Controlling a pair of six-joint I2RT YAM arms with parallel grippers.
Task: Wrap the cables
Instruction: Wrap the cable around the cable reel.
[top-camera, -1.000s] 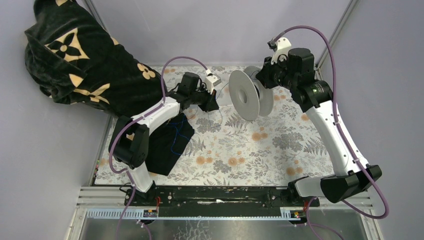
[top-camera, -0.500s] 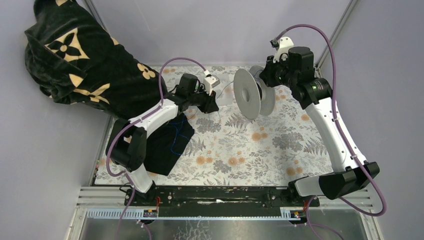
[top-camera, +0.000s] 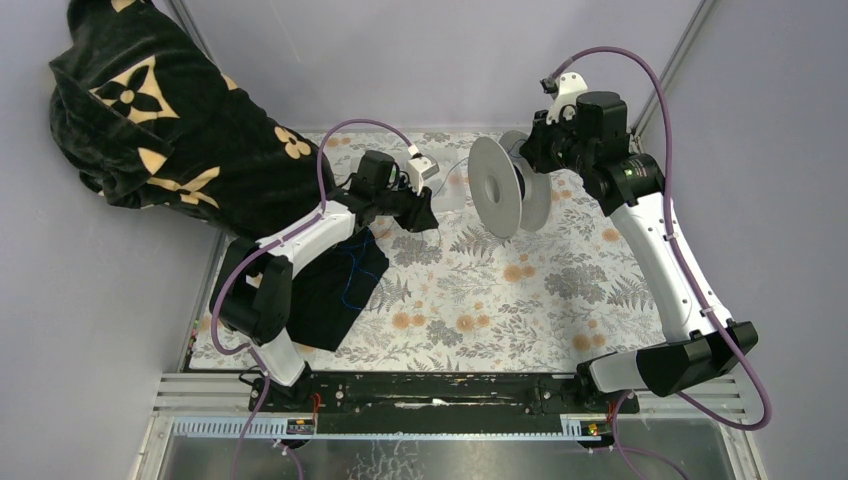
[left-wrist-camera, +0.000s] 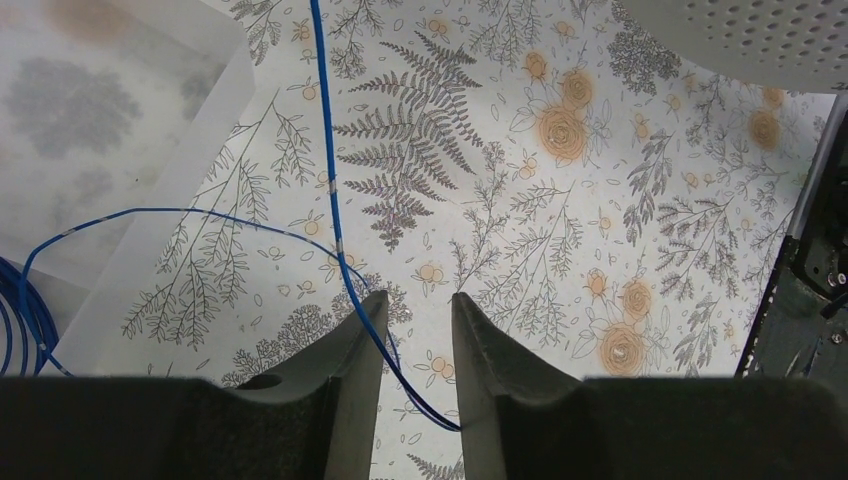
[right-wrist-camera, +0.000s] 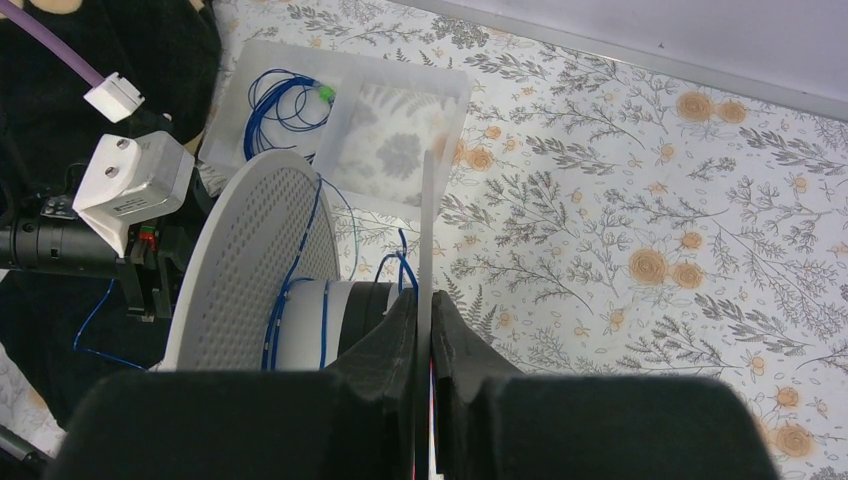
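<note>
The left tool (left-wrist-camera: 416, 298) is released. Its two fingers stand apart, and a thin blue cable (left-wrist-camera: 326, 150) passes through the gap. It lies along the inner side of the left finger (left-wrist-camera: 352, 350) and crosses to the foot of the right one. From the fingers the cable runs away over the flowered surface (left-wrist-camera: 620, 200), and another loop of it bends off to the left. In the top view this tool hangs just left of the spool (top-camera: 497, 187).

The right tool (right-wrist-camera: 425, 305) is clenched on the thin edge of one flange of the spool, so the spool is held off the surface with its flanges upright. A few turns of blue cable lie around the hub (right-wrist-camera: 300, 310), and loose strands hang from it toward the surface.

Behind the spool a clear tray (right-wrist-camera: 400, 150) lies on the surface. A coil (right-wrist-camera: 280, 105) of blue cable rests in its left compartment.

Near the left arm a black cloth (top-camera: 335, 285) lies on the surface, with a fine blue strand on it.
</note>
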